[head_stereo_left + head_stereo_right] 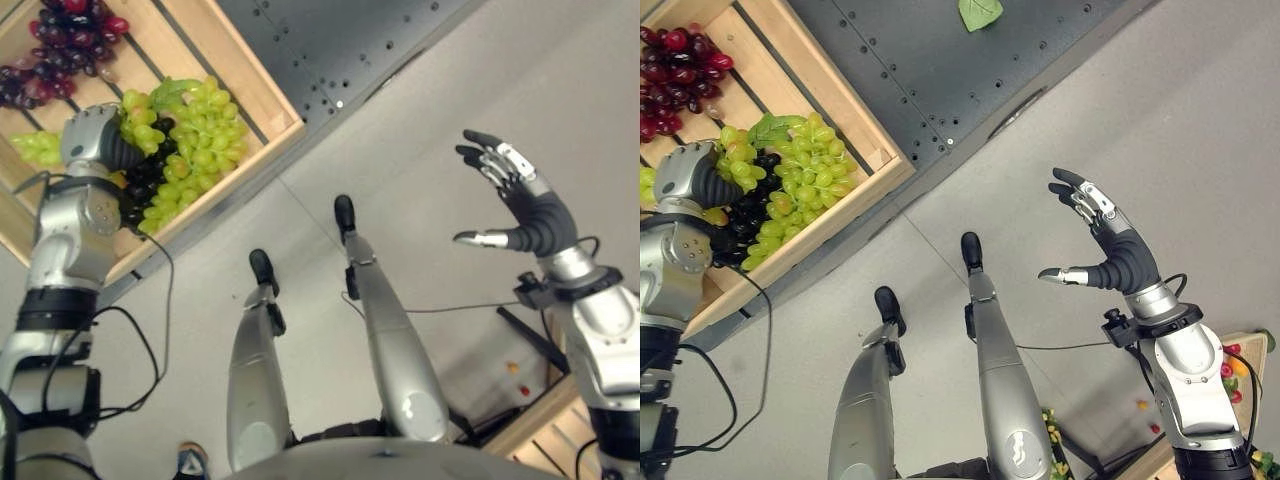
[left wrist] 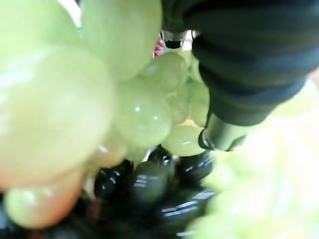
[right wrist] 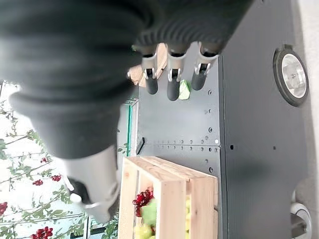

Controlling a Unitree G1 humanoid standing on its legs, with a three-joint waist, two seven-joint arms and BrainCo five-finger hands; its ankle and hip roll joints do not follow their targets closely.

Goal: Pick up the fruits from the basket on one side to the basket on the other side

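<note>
A wooden crate (image 1: 272, 112) at the upper left holds a big bunch of green grapes (image 1: 200, 140), black grapes (image 1: 150, 178) beneath it and red grapes (image 1: 70, 40) at the far end. My left hand (image 1: 95, 135) reaches into the crate and is closed on the green bunch. From its wrist, green grapes (image 2: 144, 114) and black grapes (image 2: 149, 184) press close against the hand (image 2: 239, 64). My right hand (image 1: 1110, 250) is raised in the air over the floor at the right, open and holding nothing, with its fingers (image 3: 172, 74) straight.
The crate rests on a dark perforated platform (image 1: 340, 40), where a green leafy piece (image 1: 980, 12) lies at the far edge. A second wooden crate (image 1: 1243, 350) with small fruits stands at the lower right, below my right arm. Grey floor lies between them.
</note>
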